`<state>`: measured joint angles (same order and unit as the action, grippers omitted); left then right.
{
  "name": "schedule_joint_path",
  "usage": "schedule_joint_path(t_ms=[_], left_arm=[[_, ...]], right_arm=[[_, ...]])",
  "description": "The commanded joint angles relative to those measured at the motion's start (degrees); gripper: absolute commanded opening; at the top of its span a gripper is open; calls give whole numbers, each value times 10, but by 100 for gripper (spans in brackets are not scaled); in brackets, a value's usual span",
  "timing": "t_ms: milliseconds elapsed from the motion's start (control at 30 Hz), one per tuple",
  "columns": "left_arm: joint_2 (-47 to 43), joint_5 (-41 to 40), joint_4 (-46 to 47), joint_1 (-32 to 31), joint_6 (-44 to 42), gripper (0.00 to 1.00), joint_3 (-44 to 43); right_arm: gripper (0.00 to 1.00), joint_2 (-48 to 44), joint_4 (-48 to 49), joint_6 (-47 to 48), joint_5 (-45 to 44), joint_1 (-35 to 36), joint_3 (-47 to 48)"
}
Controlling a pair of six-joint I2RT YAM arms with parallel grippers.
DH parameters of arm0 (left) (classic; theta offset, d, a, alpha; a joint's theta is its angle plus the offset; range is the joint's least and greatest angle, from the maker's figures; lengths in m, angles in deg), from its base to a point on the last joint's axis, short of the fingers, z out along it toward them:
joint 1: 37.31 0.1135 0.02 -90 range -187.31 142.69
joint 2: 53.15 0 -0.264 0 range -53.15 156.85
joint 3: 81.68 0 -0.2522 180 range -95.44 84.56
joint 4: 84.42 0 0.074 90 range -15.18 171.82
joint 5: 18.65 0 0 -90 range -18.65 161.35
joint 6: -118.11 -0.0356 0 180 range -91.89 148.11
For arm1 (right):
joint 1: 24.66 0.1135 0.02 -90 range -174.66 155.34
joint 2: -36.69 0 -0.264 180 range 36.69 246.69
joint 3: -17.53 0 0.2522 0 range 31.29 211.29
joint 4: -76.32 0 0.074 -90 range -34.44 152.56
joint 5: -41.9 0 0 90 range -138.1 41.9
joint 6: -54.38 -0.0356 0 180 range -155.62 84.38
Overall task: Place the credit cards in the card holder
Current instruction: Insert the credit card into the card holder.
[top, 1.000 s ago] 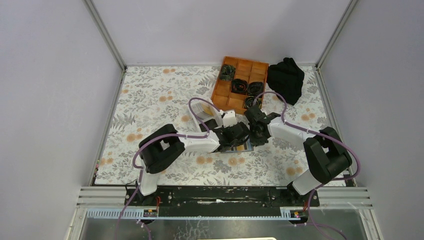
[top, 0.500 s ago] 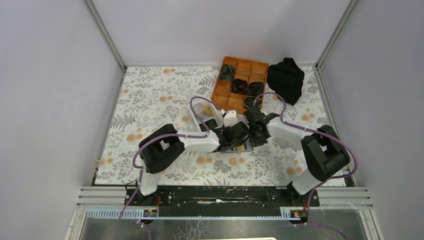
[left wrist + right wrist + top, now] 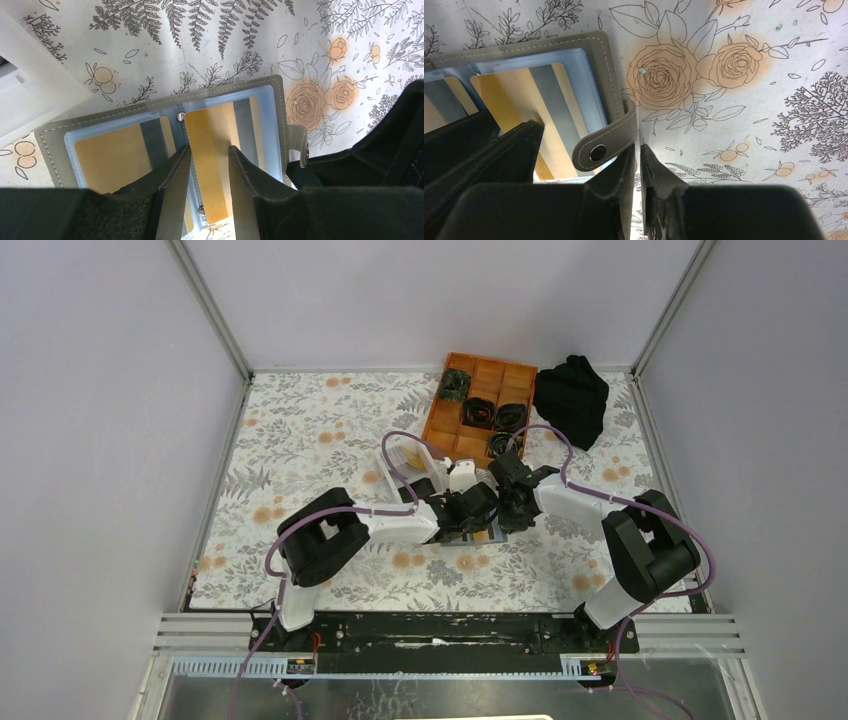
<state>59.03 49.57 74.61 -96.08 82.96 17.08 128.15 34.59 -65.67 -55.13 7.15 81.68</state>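
Card holder: The grey card holder (image 3: 172,111) is lying open and flat on the floral table (image 3: 300,440), around its middle. Its pale bluish inside is facing up.
Credit cards: Two tan-gold credit cards (image 3: 112,157), each crossed by a grey stripe, are sitting in the clear pockets, one on either side of the spine.
Strap: The closing strap (image 3: 606,142) is curling up off the holder's right edge, its snap (image 3: 598,152) showing.
Left claw: The left gripper (image 3: 209,150) is hanging over the holder beside the spine, its fingers (image 3: 170,185) parted a little and gripping nothing. The gap between them is showing mostly the card in the strap-side pocket. Whether the tips are pressing on the plastic cannot be told.
Right claw: The right gripper (image 3: 638,147) is sitting at the strap, its fingers (image 3: 659,180) drawn almost together with a thin slit left. The strap is lying against one fingertip; whether it is being pinched cannot be told.
Arms: Both are reaching in from the near edge and meeting over the holder, their heads close together.
Surroundings: A white box (image 3: 35,90) is standing just beyond the holder to the far left. An orange tray (image 3: 492,371) farther back is carrying dark items (image 3: 478,412) in several cells. A black cloth (image 3: 572,398) is lying just right of the tray, in the far right corner.
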Motion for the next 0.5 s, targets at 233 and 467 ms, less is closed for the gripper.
schedule_joint_path(t_ms=[233, 467], left_arm=[[22, 61, 26, -15, -18, 35, -3], [28, 70, 18, -18, -25, 27, -13]], right_arm=[[16, 14, 9, -7, 31, 6, 0], [15, 13, 12, -5, 34, 6, -2]])
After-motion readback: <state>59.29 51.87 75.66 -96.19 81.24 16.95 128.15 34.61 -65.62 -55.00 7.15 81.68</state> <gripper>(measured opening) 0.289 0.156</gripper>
